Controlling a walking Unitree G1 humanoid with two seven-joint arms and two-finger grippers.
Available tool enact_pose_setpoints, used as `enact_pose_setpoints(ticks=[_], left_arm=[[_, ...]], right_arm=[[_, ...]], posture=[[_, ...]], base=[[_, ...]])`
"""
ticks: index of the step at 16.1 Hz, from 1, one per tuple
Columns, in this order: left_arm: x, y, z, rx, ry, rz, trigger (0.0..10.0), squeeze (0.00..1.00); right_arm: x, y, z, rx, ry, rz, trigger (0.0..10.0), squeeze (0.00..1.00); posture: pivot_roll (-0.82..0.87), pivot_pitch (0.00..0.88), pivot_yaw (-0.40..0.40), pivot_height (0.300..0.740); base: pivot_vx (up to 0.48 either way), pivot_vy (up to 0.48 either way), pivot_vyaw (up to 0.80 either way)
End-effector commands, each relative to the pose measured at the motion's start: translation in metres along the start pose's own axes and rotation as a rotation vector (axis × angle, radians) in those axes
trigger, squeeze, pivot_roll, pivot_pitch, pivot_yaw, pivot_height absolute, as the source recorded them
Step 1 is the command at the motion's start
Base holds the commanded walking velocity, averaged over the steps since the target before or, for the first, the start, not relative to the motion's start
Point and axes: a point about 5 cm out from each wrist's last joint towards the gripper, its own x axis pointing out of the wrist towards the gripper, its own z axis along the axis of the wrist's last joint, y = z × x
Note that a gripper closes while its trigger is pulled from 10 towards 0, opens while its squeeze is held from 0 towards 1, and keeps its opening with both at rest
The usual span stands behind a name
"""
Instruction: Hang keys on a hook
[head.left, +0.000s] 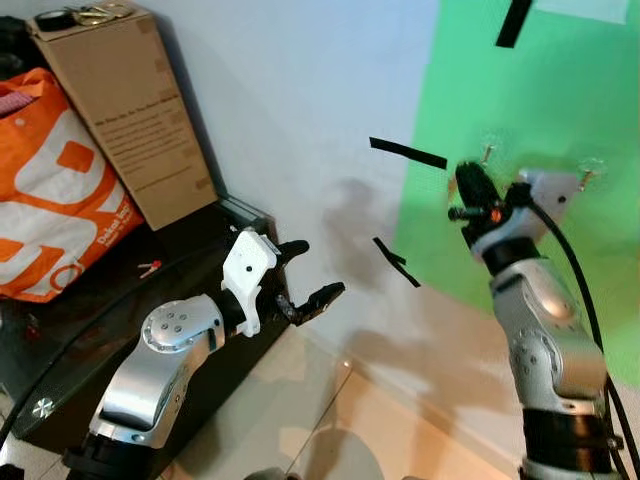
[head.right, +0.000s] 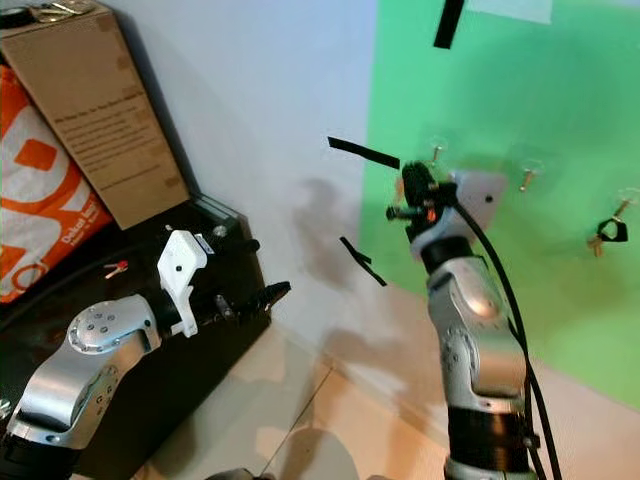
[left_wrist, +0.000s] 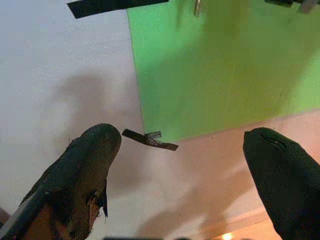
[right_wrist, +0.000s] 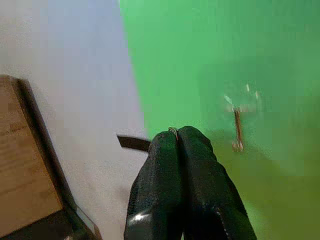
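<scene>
A green sheet is fixed to the wall, with small hooks stuck on it. A bunch of keys hangs from the far right hook. My right gripper is raised against the sheet, just below and left of the left hook. Its fingers are pressed shut, and a thin metal sliver that I cannot identify shows at the tips. My left gripper is held low at the left, open, with nothing in it, pointing toward the wall.
A tall cardboard box leans on the wall at the left, with a roll of black tape and gold-handled scissors on top. An orange bag sits on a black cabinet. Black tape strips mark the wall. A tiled floor lies below.
</scene>
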Motion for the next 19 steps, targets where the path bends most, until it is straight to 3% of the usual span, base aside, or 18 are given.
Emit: enact_pose_setpoints(ticks=[1,8,14,19], left_arm=[[-0.002,-0.002,0.001,0.009,0.010,-0.017,10.0,0.00],[-0.002,-0.003,0.001,0.005,0.013,-0.033,10.0,0.00],[-0.001,-0.003,0.002,0.002,0.013,-0.042,10.0,0.00],[-0.001,-0.002,0.002,0.005,0.014,-0.041,10.0,0.00]], right_arm=[[0.001,-0.001,0.003,-0.008,-0.017,-0.018,10.0,0.00],[0.000,-0.005,0.007,-0.016,-0.031,-0.039,10.0,0.00],[-0.015,-0.017,-0.004,0.012,0.056,-0.095,10.0,0.00],[-0.012,-0.011,0.002,0.036,0.028,-0.051,10.0,0.00]], posture=[[-0.04,0.000,0.070,0.740],[-0.05,0.000,0.075,0.740],[-0.05,0.000,0.080,0.740],[-0.04,0.000,0.074,0.740]], base=[[0.000,0.000,0.00],[0.000,0.000,0.00],[0.000,0.000,0.00],[0.000,0.000,0.00]])
